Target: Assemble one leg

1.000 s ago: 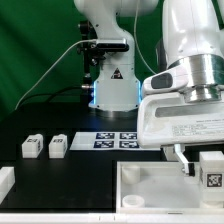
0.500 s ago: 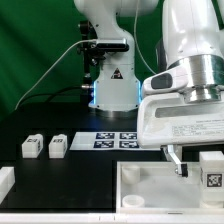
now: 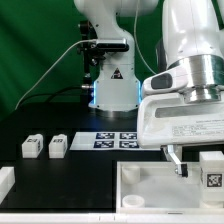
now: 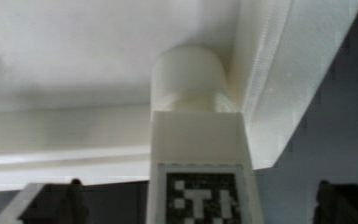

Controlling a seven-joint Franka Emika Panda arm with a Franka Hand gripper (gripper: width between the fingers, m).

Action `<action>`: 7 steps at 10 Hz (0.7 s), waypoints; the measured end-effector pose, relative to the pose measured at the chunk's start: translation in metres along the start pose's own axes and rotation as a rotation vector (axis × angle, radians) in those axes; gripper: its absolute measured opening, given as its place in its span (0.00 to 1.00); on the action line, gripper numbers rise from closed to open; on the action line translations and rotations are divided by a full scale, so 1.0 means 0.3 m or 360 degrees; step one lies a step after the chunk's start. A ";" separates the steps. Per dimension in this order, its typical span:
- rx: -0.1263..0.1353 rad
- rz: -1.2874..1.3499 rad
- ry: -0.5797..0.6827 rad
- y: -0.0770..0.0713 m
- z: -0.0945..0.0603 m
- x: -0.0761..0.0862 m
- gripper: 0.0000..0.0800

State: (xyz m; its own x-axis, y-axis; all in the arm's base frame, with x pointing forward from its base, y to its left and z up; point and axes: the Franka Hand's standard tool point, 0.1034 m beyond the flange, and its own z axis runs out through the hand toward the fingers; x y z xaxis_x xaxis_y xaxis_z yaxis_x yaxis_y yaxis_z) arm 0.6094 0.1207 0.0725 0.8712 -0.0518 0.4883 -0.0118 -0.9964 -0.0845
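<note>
Green curtain hangs behind a black table [image 3: 60, 170]. At the back, in the middle, stands the robot's white base [image 3: 108, 70]. The arm's large white wrist fills the exterior view's right.

The marker board [image 3: 115, 140] lies flat near the table's middle, in front of the base. Toward the exterior view's left sit two small white blocks [image 3: 31, 147] [image 3: 57, 146], side by side and just apart. Another white part [image 3: 5, 181] shows at the left edge, cut off by the frame.

A big white panel [image 3: 145, 170] with a raised rim lies along the front of the table, under the wrist. The leg [image 3: 212, 170] is at the exterior view's right edge, below the wrist and above the panel, with a black and white tag on its side. One dark finger [image 3: 179, 162] points down just beside it, toward the left.

The wrist view shows the gripper [image 4: 202, 200] with its jaws spread wide. The leg [image 4: 190, 100] lies between the two dark fingertips [image 4: 55, 203], with a clear gap on each side, so nothing is gripped. The leg has a square tagged section and a rounded end. Behind it is the panel [image 4: 69, 60], out of focus. Whether the leg rests on the panel cannot be told.
</note>
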 end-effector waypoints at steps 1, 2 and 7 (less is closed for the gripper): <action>0.0021 0.0016 -0.0079 0.000 -0.026 0.026 0.81; 0.0009 0.0026 -0.0066 0.022 -0.023 0.037 0.81; 0.0062 0.0083 -0.0830 0.037 0.004 0.043 0.81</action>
State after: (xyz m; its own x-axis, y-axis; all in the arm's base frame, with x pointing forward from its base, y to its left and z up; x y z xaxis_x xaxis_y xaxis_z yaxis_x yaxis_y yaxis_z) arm 0.6211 0.1090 0.0767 0.9986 -0.0505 -0.0142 -0.0519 -0.9896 -0.1342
